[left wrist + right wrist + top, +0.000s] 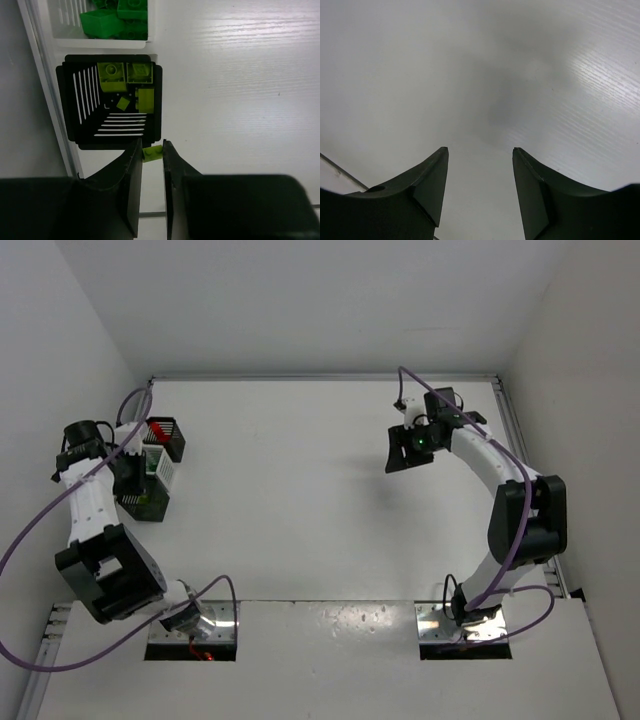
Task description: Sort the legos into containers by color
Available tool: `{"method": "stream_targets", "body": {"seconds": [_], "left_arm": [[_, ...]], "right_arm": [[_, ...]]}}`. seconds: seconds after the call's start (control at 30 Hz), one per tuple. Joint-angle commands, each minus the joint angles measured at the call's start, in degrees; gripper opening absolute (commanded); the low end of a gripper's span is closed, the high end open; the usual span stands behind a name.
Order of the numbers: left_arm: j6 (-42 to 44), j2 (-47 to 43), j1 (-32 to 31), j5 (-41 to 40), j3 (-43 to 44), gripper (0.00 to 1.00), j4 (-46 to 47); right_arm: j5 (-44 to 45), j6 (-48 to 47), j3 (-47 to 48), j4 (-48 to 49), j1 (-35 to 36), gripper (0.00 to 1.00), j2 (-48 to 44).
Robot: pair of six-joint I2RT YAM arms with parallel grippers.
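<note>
My left gripper [152, 146] is shut on a tiny yellow-green lego [152, 153], pinched at the fingertips. It hangs just short of the near rim of a black container [70, 100] that holds several yellow-green legos [140, 72]. Beyond it, a white container [100, 42] holds dark green legos [102, 22]. From above, the left gripper [128, 478] sits beside the row of three containers; the far black one [175, 447] holds red legos [158, 428]. My right gripper [480, 150] is open with nothing between its fingers, raised over bare table at the right [400, 452].
The containers stand in a row along the table's left edge, by the left wall [60, 360]. A raised rail [47, 100] runs alongside them. The arm bases [470, 620] sit at the near edge.
</note>
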Motion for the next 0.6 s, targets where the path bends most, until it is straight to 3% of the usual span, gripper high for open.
{"method": "stream_targets", "body": {"seconds": [0.0,0.13,0.27,0.4,0.57], "left_arm": [[0.6,1.9,1.8,0.1,2.1,0.07,1.5],[0.6,3.2,3.3,0.1,2.6,0.07,4.1],[0.6,4.6,3.8,-1.0,2.6,0.13,5.3],[0.6,5.9,3.8,-0.5,4.4,0.32,5.3],[0.6,7.5,3.8,1.5,6.4,0.75,5.3]], "right_arm": [[-0.9,-1.0,1.8,-1.5,-1.2,0.55,-1.7],[-1.5,-1.5,1.8,-1.5,-1.7,0.55,-1.7],[-2.0,-1.5,2.3,-2.1,-1.7,0.55,-0.6],[-2.0,-1.5,2.3,-2.1,-1.7,0.55,-0.6],[-0.9,-1.5,2.3,-2.6,-2.2,0.55,-0.6]]}}
